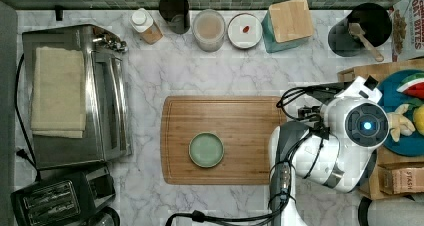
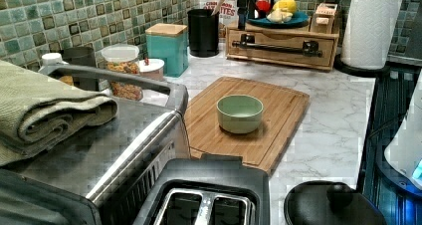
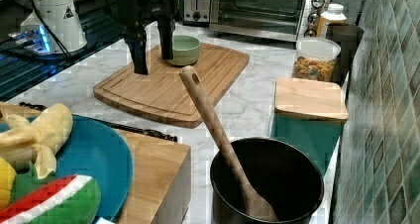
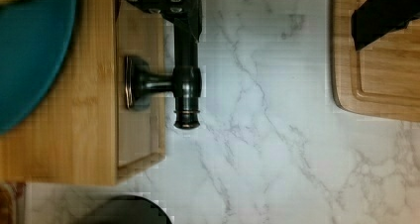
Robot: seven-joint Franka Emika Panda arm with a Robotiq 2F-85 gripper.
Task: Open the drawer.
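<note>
Scanning the top view from its left edge: passing a steel toaster oven carrying a folded towel, then a black toaster in the lower left corner, then crossing the marble counter and reaching a cutting board at the frame's centre, bearing a green bowl on its lower middle. Continuing right and meeting the white arm, hanging over the board's right edge and covering part of a blue plate of toy food at the right edge. Turning to the left view: finding the drawer in the upper part of the frame, right of centre, sitting in a wooden box near the tiled wall, well beyond the cutting board, wearing its long black handle across the front, with the plate resting on the box top. Switching to the right view: seeing the claw in the upper left, hanging released, its two dark fingers spread apart above the board, beside the bowl, grasping nothing. Closing with the wrist view: looking down on the drawer front beside the plate, the handle's post and bar end standing out over the marble, one finger overlapping the bar, contact there being impossible to tell, the other finger reaching over the board's corner.
</note>
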